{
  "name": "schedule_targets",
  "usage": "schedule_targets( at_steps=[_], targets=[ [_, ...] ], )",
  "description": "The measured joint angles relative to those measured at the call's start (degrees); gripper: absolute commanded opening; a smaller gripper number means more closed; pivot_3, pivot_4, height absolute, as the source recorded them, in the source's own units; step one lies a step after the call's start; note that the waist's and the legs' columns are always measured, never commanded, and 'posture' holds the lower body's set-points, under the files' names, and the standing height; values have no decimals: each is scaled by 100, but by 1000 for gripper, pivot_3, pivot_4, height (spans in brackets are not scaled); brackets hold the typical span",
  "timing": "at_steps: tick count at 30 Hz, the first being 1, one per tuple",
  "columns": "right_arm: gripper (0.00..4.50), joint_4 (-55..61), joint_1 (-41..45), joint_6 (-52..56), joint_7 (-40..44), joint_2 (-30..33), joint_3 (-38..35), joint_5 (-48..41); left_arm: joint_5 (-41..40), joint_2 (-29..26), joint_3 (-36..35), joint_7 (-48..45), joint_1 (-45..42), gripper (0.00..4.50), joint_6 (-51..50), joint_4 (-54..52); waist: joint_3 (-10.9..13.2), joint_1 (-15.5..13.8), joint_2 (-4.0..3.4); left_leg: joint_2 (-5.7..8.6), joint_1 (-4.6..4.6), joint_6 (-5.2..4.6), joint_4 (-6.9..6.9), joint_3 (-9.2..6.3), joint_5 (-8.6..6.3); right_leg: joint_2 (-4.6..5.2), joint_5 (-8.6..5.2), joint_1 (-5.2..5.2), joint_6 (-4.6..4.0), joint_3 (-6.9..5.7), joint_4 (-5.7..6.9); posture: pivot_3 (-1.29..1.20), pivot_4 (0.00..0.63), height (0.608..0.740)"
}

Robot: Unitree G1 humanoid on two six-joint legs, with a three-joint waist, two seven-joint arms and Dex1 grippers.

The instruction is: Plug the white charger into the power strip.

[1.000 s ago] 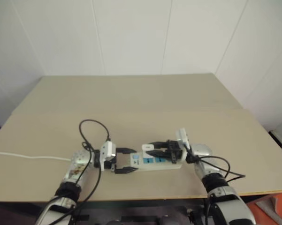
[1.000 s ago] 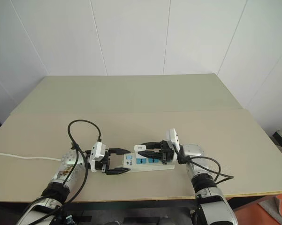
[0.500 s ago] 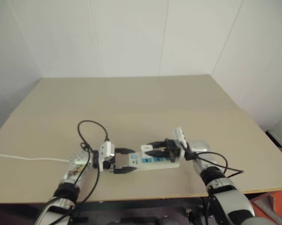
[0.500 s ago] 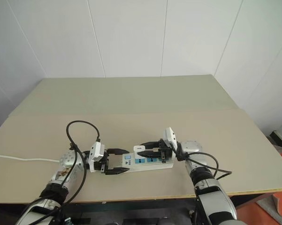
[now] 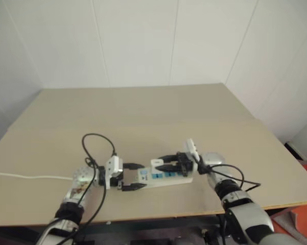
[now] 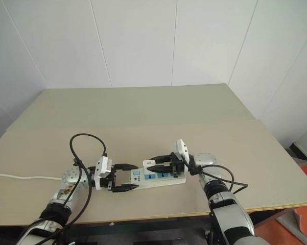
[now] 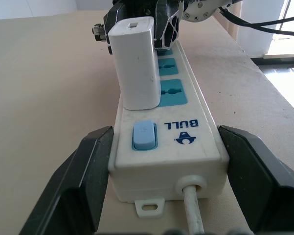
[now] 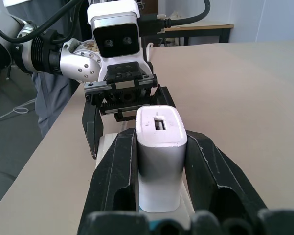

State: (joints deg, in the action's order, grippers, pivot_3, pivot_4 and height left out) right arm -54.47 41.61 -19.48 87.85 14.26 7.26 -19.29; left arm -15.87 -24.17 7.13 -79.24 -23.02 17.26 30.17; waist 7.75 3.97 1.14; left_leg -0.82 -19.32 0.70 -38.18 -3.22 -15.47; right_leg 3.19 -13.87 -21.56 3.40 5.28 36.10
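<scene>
Left wrist view: white charger (image 7: 136, 63) upright on power strip (image 7: 166, 147).

**Quick look at the G1's arms**

Both forearms are silver-grey shells with black ribbed rings near the wrists. Each hand has two chunky black fingers (image 8: 117, 186) with ridged inner faces, plus a white square camera block (image 8: 114, 33) with a dark lens window on top. The left hand (image 6: 123, 177) has a black cable (image 6: 84, 145) looping above it; the right hand (image 6: 156, 165) trails thinner black wires.
</scene>
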Motion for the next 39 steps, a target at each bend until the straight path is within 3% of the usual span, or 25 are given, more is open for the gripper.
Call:
schedule_targets(
  at_steps=[1,11,17,21,27,29,34,36,39],
  targets=[
    [1119,-9,-1,-10,-6,-2,2,3,0,0,0,3,0,3192,0,0,0,0,0,0,6,0,3,0,0,0,-2,8,0,-1,-1,0,150,740],
    [4447,-135,-16,-405,-67,98,-31,276,5,5,70,26,23,3192,6,-62,-17,-8,42,-2,13,4,10,-8,-2,3,-20,21,-3,-9,-6,0,150,740],
    [4480,-142,-51,-706,63,237,-136,281,0,4,76,32,34,3192,-15,-111,-6,-22,39,-2,11,4,17,-9,-3,4,-24,18,-5,-11,-6,0,150,740],
    [4500,-136,-28,-715,90,381,-266,276,-288,-12,44,-183,44,4486,-655,-322,6,-41,36,1,7,5,18,-9,-3,7,-25,17,-4,-12,-8,0,150,740],
    [4500,239,-189,-547,129,540,-456,5,-943,63,-331,-156,48,4486,-1226,-985,66,-55,42,-2,-16,5,18,-7,-2,6,-22,-15,-7,-8,-1,0,150,740],
    [4500,603,-315,-383,148,728,-451,-194,-1268,-219,-536,-230,47,4486,-1646,-1287,102,-38,35,1,-82,10,16,-8,3,6,0,-84,-33,-3,12,0,150,740],
    [4500,1975,-481,421,156,2015,-518,-1039,-1749,-1213,-990,-718,14,4486,-2330,-1805,232,-35,-31,14,-186,11,3,-3,5,20,14,-202,-39,4,31,0,150,740],
    [4500,2523,-486,700,157,2764,-534,-1332,-1317,-1675,-926,-1006,59,4486,-1819,-1707,242,-52,-35,18,-238,12,2,6,5,24,12,-268,-41,7,51,0,150,740],
    [4500,3032,-483,1439,158,4087,-418,-1554,-597,-2241,-896,-1233,212,4486,-822,-1057,257,-60,-47,14,-248,11,7,9,5,23,5,-281,-53,4,44,0,150,740]
  ],
)
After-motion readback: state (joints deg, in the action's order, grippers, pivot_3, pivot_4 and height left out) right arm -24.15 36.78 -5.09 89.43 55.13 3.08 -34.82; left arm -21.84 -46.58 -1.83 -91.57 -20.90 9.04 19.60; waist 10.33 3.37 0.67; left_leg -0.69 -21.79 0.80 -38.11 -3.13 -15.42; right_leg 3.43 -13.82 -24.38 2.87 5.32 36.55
